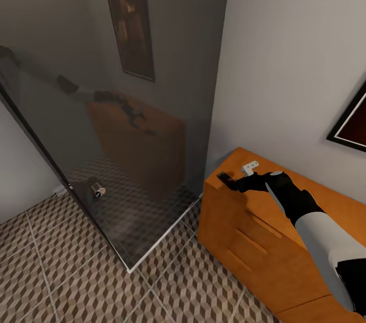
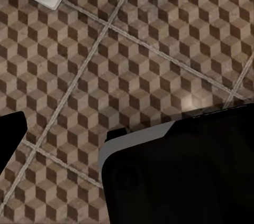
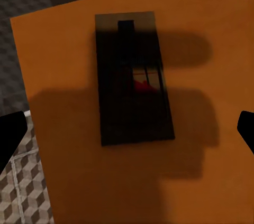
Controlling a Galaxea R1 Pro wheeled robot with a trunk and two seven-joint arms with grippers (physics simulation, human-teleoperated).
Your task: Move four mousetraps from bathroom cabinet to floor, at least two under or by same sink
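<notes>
Shadow darkens the mousetrap (image 3: 134, 78) lying flat near the cabinet (image 1: 254, 231) top's corner, only its reddish spot clear. Right gripper (image 1: 235, 184) hovers just over it, fingers spread, empty. Left gripper is open and empty above the bathroom floor (image 2: 132, 60).

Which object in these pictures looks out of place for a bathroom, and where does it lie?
A mousetrap lies flat on the cabinet top, near its corner, below the right gripper. It is an odd thing to find on bathroom furniture. Nothing looks spilled or broken.
</notes>
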